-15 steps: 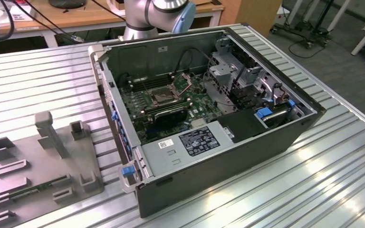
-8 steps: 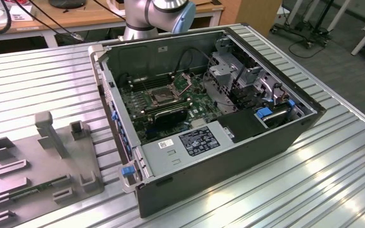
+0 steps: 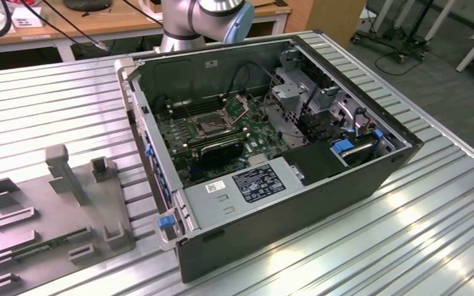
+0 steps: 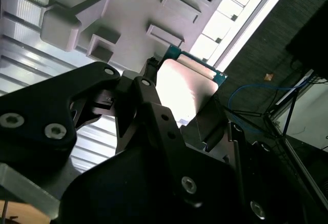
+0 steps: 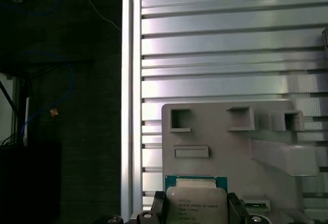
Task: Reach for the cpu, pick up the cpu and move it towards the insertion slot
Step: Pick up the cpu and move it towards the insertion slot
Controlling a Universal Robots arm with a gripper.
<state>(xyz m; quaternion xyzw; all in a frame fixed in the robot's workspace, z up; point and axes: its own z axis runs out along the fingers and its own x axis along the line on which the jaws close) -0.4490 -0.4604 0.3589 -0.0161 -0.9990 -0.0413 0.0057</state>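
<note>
The cpu (image 5: 196, 204) is a flat square chip with a silvery top and a thin green rim. My gripper (image 5: 196, 208) is shut on it, with a dark finger (image 5: 159, 203) against each side. In the second wrist view the cpu (image 4: 187, 88) shows a shiny face between the black fingers (image 4: 148, 78) of the gripper (image 4: 182, 98). It is held above the grey fixture plate (image 5: 225, 137). The insertion slot (image 3: 207, 125), a dark square socket in a silver frame, sits on the green motherboard inside the open computer case (image 3: 303, 203).
The grey fixture plate (image 3: 47, 228) with raised posts lies at the exterior view's left on the ribbed metal table (image 3: 434, 246), and a thin green memory stick (image 3: 35, 250) rests on it. The arm's base (image 3: 195, 18) stands behind the case. Cables and drive cages crowd the case interior.
</note>
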